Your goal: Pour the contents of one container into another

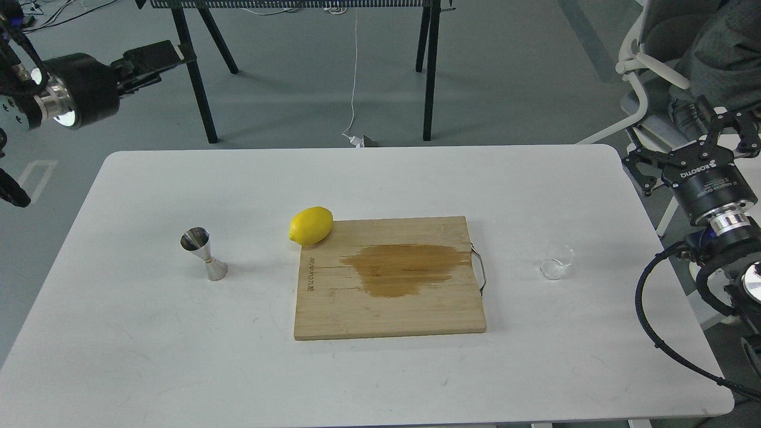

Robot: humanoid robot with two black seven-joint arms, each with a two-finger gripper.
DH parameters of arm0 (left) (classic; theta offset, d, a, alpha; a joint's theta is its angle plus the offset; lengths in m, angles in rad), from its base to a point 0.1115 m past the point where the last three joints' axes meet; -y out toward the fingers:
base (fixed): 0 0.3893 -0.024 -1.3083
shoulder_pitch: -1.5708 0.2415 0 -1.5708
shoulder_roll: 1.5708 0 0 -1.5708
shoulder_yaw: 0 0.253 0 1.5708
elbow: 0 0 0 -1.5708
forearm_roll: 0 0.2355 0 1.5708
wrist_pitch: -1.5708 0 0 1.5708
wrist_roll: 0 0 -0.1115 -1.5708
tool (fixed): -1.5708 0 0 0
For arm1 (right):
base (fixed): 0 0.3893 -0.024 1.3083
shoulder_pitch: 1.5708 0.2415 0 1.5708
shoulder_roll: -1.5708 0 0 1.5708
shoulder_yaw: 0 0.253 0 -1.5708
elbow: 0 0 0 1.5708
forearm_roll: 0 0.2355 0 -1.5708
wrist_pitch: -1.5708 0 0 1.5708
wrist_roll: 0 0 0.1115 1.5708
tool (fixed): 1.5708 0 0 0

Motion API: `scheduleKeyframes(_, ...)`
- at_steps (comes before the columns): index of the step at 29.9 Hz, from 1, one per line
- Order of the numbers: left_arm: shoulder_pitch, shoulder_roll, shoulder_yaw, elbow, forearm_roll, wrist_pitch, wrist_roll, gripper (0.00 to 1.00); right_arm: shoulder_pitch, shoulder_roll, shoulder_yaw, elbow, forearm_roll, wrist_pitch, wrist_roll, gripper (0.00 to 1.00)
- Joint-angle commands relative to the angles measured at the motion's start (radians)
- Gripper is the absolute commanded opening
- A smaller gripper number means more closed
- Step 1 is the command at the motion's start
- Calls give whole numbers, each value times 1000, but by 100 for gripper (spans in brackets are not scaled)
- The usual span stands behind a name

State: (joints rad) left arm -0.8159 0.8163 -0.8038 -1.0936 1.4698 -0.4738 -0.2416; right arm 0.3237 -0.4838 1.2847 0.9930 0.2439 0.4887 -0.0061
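The small clear glass cup stands on the white table at the right, just past the board's metal handle. The steel hourglass jigger stands upright on the table's left half. My right gripper hovers off the table's right edge, above and to the right of the cup, open, with nothing between its fingers. My left gripper is high at the far left, beyond the table's back corner and far from the jigger. It is seen side-on and dark, so its fingers cannot be told apart.
A wooden cutting board with a dark wet stain lies mid-table between the two containers. A lemon rests at its back left corner. Black trestle legs stand behind the table, and an office chair at the back right.
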Motion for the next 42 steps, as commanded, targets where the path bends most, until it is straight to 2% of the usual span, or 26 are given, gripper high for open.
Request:
scheduleKeyframes(1,64,12,0,-25,23,153,-42,99,-8,-1,4,0,0,0,0,100)
scheduleKeyframes(3,104,17,3,-28,23,239,-74,99,-14,1,4,0,0,0,0,100)
scheduleKeyframes(8,205,20,0,-46,29,331,-237,100,-21,1,4,0,0,0,1,100)
scheduleKeyframes(9,225,18,0,-48,30,362,-247,100,-21,1,4,0,0,0,1,100)
scheduleKeyframes(14,311,0,-2,-40,30,565,-247,100,-20,1,5,0,0,0,1,100)
scheduleKeyframes(17,317,-26,0,-5,30,661,-247,100,-21,1,5,0,0,0,0,100)
scheduleKeyframes(25,343,-26,83,34,41,676,-247,100,-23,1,5,0,0,0,0,100)
scheduleKeyframes(31,409,-32,104,40,187,805,-247,100,-23,2,4,0,0,0,0,100)
scheduleKeyframes(35,420,-52,103,52,213,845,-247,100,-23,2,4,0,0,0,0,100)
scheduleKeyframes(42,468,-88,106,146,233,888,-247,100,-26,2,5,0,0,0,0,100)
